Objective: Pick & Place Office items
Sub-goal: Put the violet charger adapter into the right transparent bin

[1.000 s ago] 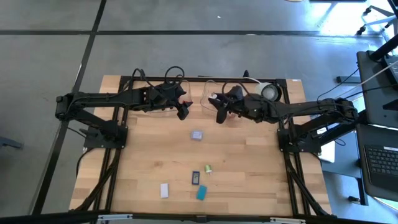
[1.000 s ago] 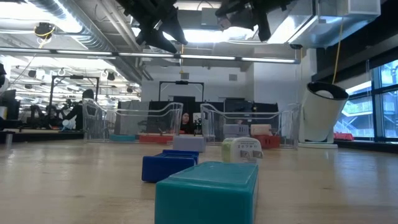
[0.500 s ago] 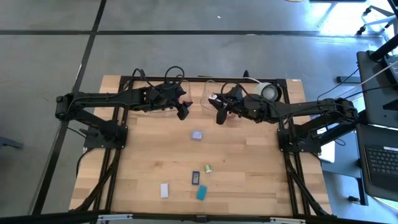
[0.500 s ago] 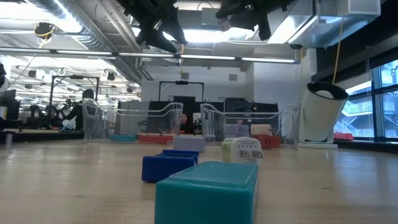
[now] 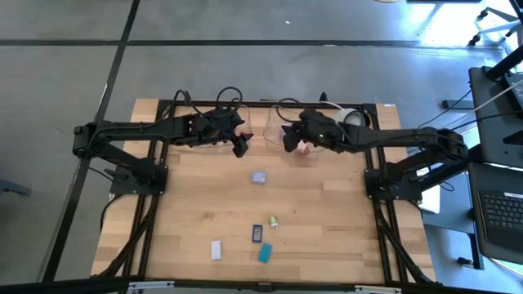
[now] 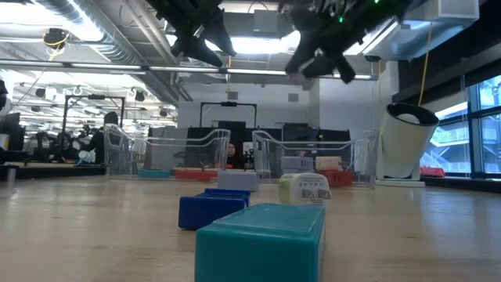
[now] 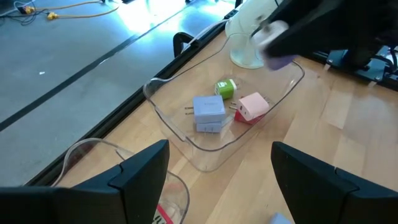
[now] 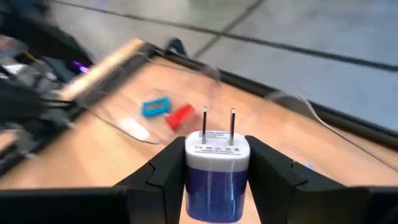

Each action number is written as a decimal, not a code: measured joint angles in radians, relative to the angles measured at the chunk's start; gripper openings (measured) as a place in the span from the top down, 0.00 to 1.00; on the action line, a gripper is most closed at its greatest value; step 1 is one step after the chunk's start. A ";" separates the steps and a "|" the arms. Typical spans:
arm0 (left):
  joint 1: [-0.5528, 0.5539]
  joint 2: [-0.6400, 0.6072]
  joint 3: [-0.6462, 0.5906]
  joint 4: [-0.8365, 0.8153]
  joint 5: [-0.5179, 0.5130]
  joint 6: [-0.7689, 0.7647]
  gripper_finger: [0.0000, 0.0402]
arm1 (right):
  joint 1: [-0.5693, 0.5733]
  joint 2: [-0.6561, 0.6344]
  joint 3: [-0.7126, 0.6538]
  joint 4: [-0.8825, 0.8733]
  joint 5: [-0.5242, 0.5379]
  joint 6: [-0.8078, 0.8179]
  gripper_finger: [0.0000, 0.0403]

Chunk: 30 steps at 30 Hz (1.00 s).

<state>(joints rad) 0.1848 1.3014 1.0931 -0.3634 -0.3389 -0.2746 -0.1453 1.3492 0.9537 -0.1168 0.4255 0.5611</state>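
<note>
My right gripper point(image 5: 290, 140) hovers above the far middle of the table, beside the right clear tray point(image 5: 282, 122), shut on a white-and-dark-blue plug piece point(image 8: 217, 165). My left gripper point(image 5: 241, 145) waits open and high near the left tray point(image 5: 231, 118). In the left wrist view its fingers point(image 7: 217, 180) frame the right tray point(image 7: 158, 93), which holds lilac point(image 7: 209, 111), green point(image 7: 225, 88) and pink point(image 7: 252, 106) pieces. On the table lie lilac point(image 5: 259, 176), green-white point(image 5: 274, 221), dark blue point(image 5: 256, 233), teal point(image 5: 265, 253) and white point(image 5: 216, 249) pieces. My right gripper pinches the plug piece by its blue lower body point(image 8: 217, 186) between the two fingers, one on each side. Its white cap and two metal prongs point(image 8: 217, 121) stick out past the fingertips. The piece is lifted clear of the table.
The left tray holds a teal piece point(image 8: 155, 107) and a red piece point(image 8: 180, 115). A white cylinder stands at the far right corner. Black frame rails point(image 5: 270, 104) run along the far edge. The table's middle between the loose pieces is bare wood.
My right gripper, still shut on the plug piece, has swung toward the far edge and the trays, dropped a little and turned; it shows blurred in the low view. The left arm and the pieces on the table have kept still.
</note>
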 joint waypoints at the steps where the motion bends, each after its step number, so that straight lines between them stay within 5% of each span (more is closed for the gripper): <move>1: 0.000 0.000 0.000 0.000 0.000 0.000 0.31 | -0.012 0.013 0.000 -0.019 0.001 0.005 0.64; 8: 0.000 0.000 0.000 0.000 0.000 0.000 0.31 | -0.081 0.137 0.000 -0.038 -0.003 0.007 0.64; 17: 0.000 0.000 0.000 0.000 0.000 0.000 0.31 | -0.160 0.280 0.000 -0.034 -0.164 -0.003 0.64; 30: 0.000 0.000 0.000 0.000 0.000 0.000 0.31 | -0.181 0.346 0.000 -0.014 -0.235 -0.096 0.64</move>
<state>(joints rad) 0.1850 1.3014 1.0931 -0.3634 -0.3391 -0.2745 -0.3267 1.6955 0.9539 -0.1313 0.1902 0.4651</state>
